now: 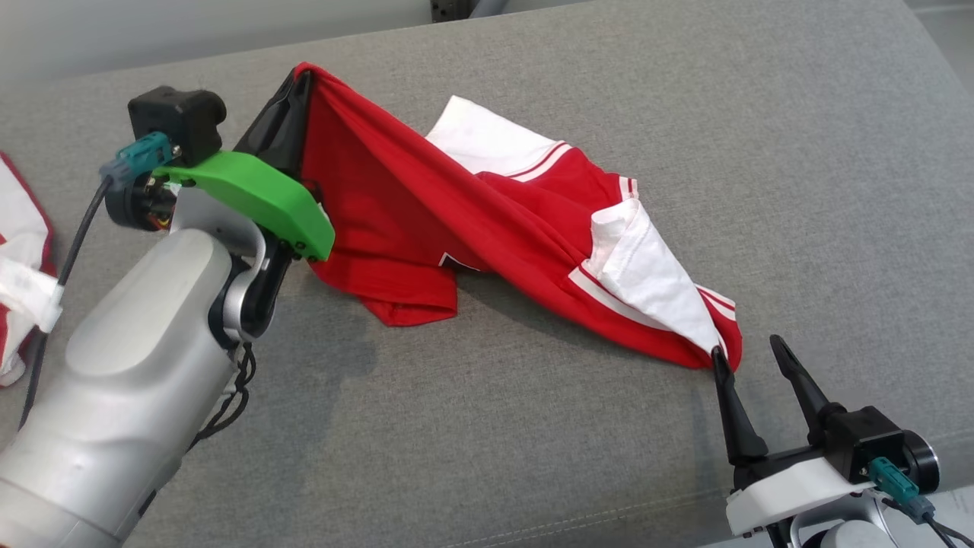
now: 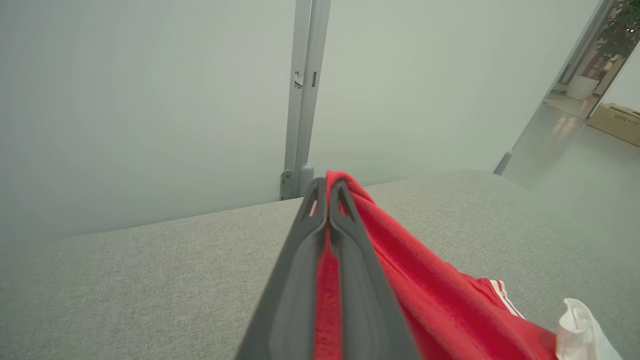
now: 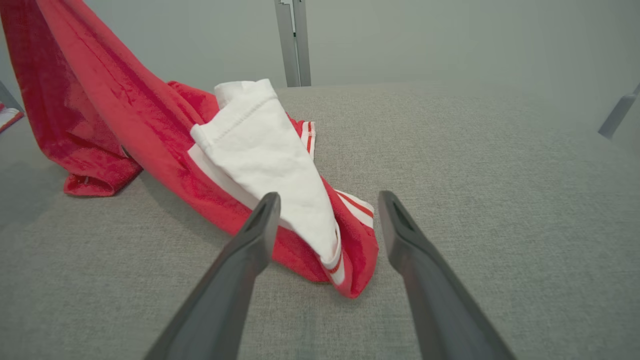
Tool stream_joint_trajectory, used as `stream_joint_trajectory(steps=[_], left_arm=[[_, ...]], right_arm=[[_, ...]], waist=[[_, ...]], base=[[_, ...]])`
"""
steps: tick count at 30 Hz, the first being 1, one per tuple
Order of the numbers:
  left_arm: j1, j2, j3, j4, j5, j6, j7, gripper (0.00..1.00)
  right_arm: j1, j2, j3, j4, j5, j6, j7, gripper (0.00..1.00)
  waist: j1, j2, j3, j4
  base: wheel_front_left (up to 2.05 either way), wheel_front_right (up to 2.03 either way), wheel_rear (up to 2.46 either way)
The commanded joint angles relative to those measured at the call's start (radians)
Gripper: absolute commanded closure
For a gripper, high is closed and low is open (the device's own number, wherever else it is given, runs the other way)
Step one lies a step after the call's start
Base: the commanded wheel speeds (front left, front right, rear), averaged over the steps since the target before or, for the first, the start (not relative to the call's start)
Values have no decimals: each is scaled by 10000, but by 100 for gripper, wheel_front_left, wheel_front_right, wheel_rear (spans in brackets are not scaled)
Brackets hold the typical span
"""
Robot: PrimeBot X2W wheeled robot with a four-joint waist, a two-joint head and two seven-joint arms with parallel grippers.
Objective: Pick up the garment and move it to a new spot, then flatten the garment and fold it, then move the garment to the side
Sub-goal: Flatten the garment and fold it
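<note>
On the big grey upholstered surface [image 1: 533, 441] the red garment [image 1: 411, 213] takes up most of the middle. It's a jersey-type shirt with white sleeves and striped trim. It isn't lying flat. One end is hoisted up at the far left, and the rest runs down in a long diagonal drape until it meets the cushion near the lower right.

The lift comes from the left gripper [image 1: 293, 80]. Its two dark fingers are pinched together with a fold of red cloth clamped between them, which the left wrist view shows really clearly [image 2: 327, 187]. My guess is it's holding high so the fabric's own weight pulls the bunching out.

The right gripper [image 1: 746, 346] sits low by the shirt's bottom corner with its fingers spread wide and nothing in them. In the right wrist view [image 3: 328, 196] that corner lies just ahead, roughly between the fingers. It looks lined up to grab there so both arms can stretch the thing flat.

Smaller stuff: a white sleeve [image 1: 647, 266] is flopped over the red near that corner, and another red-and-white cloth [image 1: 15, 251] pokes in at the left edge.
</note>
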Motion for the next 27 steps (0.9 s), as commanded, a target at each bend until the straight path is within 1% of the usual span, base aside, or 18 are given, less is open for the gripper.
stream_joint_trajectory(steps=[1, 3, 5, 8, 10, 11, 12, 14, 16, 18, 19, 22, 24, 25, 27], left_arm=[[244, 201, 46, -122, 23, 119, 20, 100], [756, 666, 112, -1431, -79, 541, 149, 100], [1558, 1250, 220, -2781, -256, 1062, 277, 100], [3147, 2179, 395, -4589, -604, 1987, 327, 100], [4306, 2550, 626, -5408, -1067, 2526, 134, 100], [4877, 2701, 673, -5678, -1212, 2688, 49, 100], [5396, 2729, 736, -5846, -1437, 2787, -55, 100], [6195, 2709, 755, -5927, -1618, 2796, -243, 100], [6776, 2387, 828, -5670, -1859, 2548, -385, 100], [7150, 2146, 831, -5085, -1935, 2315, -468, 100], [7258, 1936, 899, -4776, -2048, 2166, -509, 100], [7452, 1489, 1301, -3732, -1981, 1971, -565, 100], [7451, 1240, 1700, -3121, -1677, 1852, -578, 100], [7440, 1090, 1952, -2896, -1480, 1809, -582, 70], [7539, 779, 2240, -2519, -1162, 1617, -579, 0]], right_arm=[[91, -13, 7, -18, -56, -3, -32, 0], [135, -27, 42, -35, -62, -3, -32, 0], [119, -48, 60, -55, -69, -3, -32, 0], [127, -31, -11, -121, -42, -3, -32, 0], [222, -9, -79, -144, -21, -3, -32, 0], [255, -1, -111, -143, -5, -3, -32, 0], [267, 6, -144, -140, 3, -3, -32, 0], [326, 21, -185, -126, 7, -3, -32, 0], [332, 21, -119, -98, 4, -3, -32, 0], [216, 3, -77, -65, -12, -3, -32, 0], [151, 0, -50, -60, -23, -3, -32, 0], [42, -59, -14, -46, -23, -3, -32, 0], [10, -101, -22, -41, -9, -3, -32, 0], [7, -122, -17, -40, -2, -3, -32, 0], [27, -159, -14, -28, 11, -3, -32, 0]], waist=[[0, 114, -311, 318], [0, 114, -450, 449], [0, 114, -518, 517], [0, 114, -532, 596], [0, 114, -507, 676], [0, 114, -477, 719], [0, 114, -460, 768], [0, 114, -432, 875], [0, 114, -418, 958], [0, 114, -413, 1011], [0, 114, -421, 1029], [0, 114, -438, 1072], [0, 114, -446, 1099], [0, 114, -453, 1106], [0, 114, -468, 1094]], base=[[0, 0, 0], [0, 0, 0], [0, 0, 0], [0, 0, 0], [0, 0, 0], [0, 0, 0], [0, 0, 0], [0, 0, 0], [0, 0, 0], [0, 0, 0], [0, 0, 0], [0, 0, 0], [0, 0, 0], [0, 0, 0], [0, 0, 0]])
